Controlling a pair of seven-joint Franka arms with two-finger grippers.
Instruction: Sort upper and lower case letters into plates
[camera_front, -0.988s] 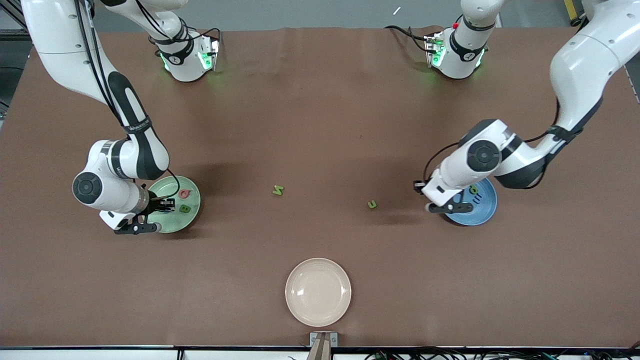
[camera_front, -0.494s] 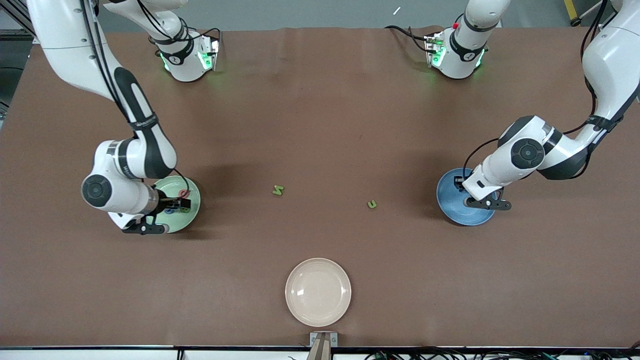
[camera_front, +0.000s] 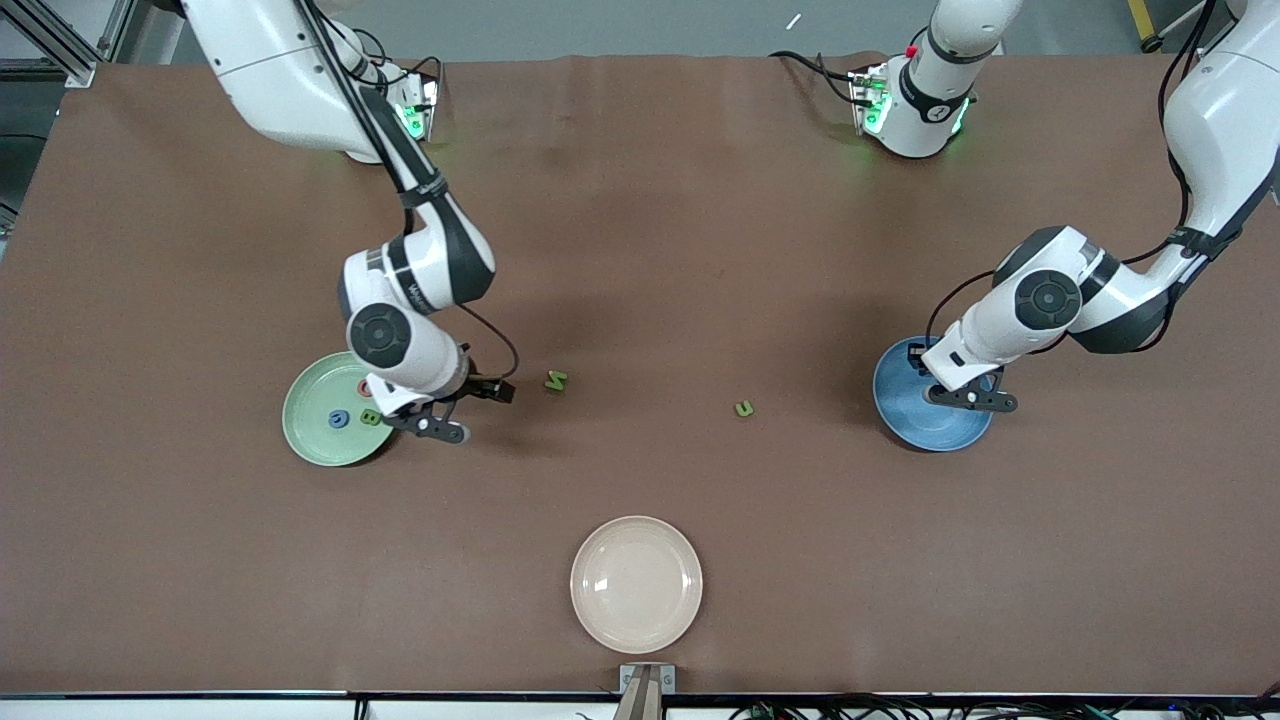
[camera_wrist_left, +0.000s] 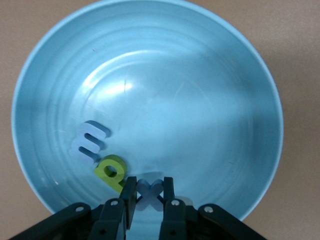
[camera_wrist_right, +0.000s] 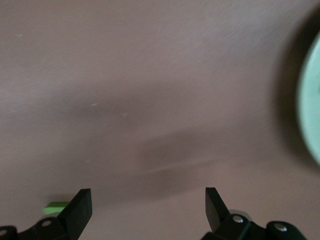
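The pale green plate (camera_front: 310, 430) holds a pink-red letter (camera_front: 365, 386), a blue letter (camera_front: 339, 419) and a green letter (camera_front: 370, 417). My right gripper (camera_front: 492, 390) (camera_wrist_right: 148, 197) hangs open and empty between that plate and a green letter (camera_front: 556, 380) (camera_wrist_right: 56, 206) lying on the table. A second green letter (camera_front: 744, 408) lies toward the blue plate (camera_front: 905, 400) (camera_wrist_left: 200, 100). My left gripper (camera_front: 968, 398) (camera_wrist_left: 149, 186) is low over the blue plate, shut on a blue x (camera_wrist_left: 149, 192). A pale blue E (camera_wrist_left: 90, 141) and a green p (camera_wrist_left: 111, 171) lie in that plate beside it.
A cream-white plate (camera_front: 636, 584) stands near the table's front edge, in the middle. The pale green plate's rim (camera_wrist_right: 312, 100) shows at the side of the right wrist view. Brown tabletop surrounds the two loose green letters.
My right gripper opened over the green plate, left a blue letter there, and swung toward the middle of the table. My left gripper moved in over the blue plate and has stayed shut.
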